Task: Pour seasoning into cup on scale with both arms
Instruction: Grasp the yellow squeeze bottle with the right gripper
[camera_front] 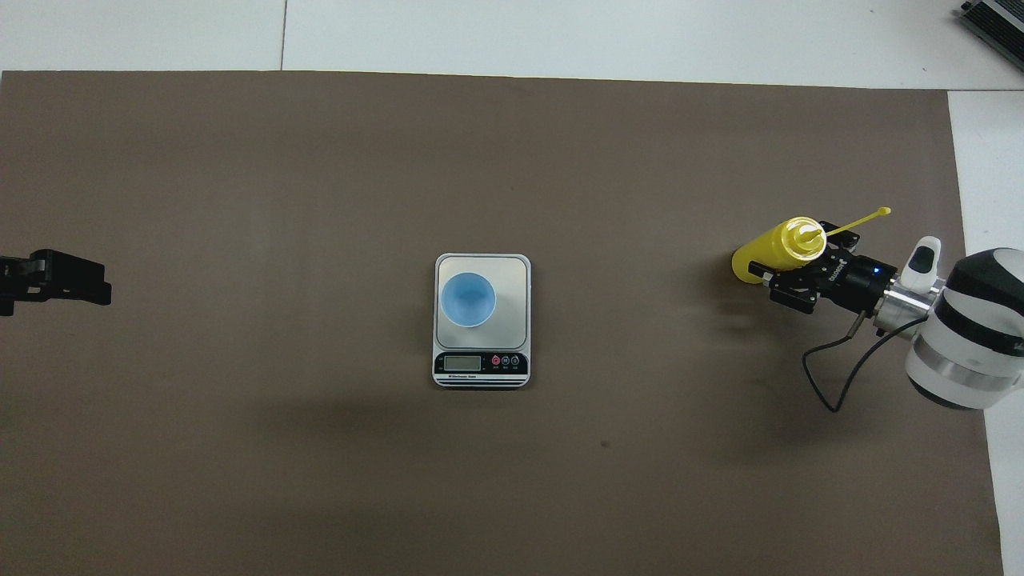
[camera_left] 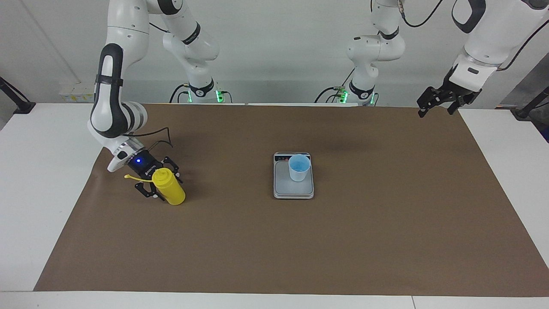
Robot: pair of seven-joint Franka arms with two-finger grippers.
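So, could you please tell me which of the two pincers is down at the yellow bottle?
The right pincer, around the yellow bottle; the left pincer waits raised over the mat's edge.

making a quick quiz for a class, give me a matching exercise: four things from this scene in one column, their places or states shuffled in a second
1. yellow bottle
2. cup
3. scale
4. left gripper

a. raised in the air at its own end of the table
b. flat on the brown mat, mid-table
c. upright between the right gripper's fingers
d. standing on the weighing plate

Pairs: 1-c, 2-d, 3-b, 4-a
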